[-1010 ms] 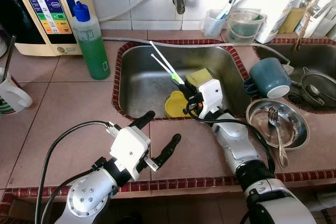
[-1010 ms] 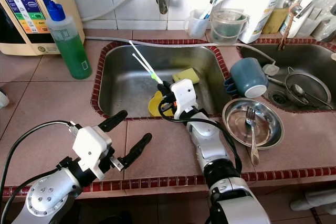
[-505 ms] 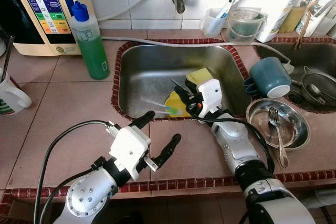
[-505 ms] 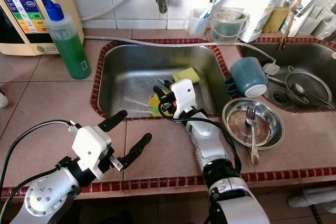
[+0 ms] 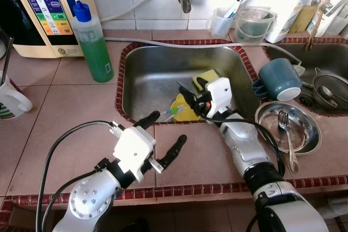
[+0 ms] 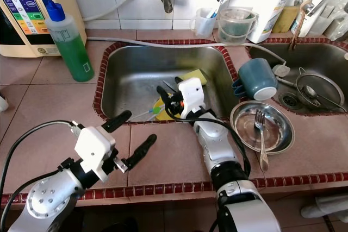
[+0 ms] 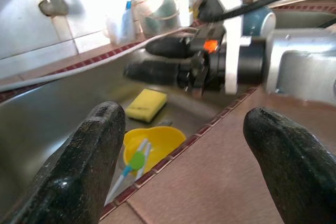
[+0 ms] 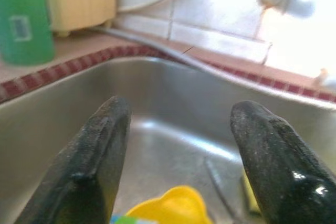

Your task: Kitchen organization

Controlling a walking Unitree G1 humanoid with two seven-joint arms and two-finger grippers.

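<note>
Green-white chopsticks [image 5: 168,113] lie in sink [image 5: 142,74] across yellow dish [image 5: 184,108], prob. light, thin, wet-slick, best pinched mid-shaft; right gripper [image 5: 191,89] just above, fingers spread, empty; left gripper [image 5: 163,137] over tabletop, fingers wide, empty

Below my right gripper [image 5: 189,89] in the steel sink [image 5: 147,74] lie the yellow heart-shaped dish [image 5: 184,110] and white chopsticks [image 5: 166,113]; the yellow sponge [image 5: 205,76] sits just behind.
</note>
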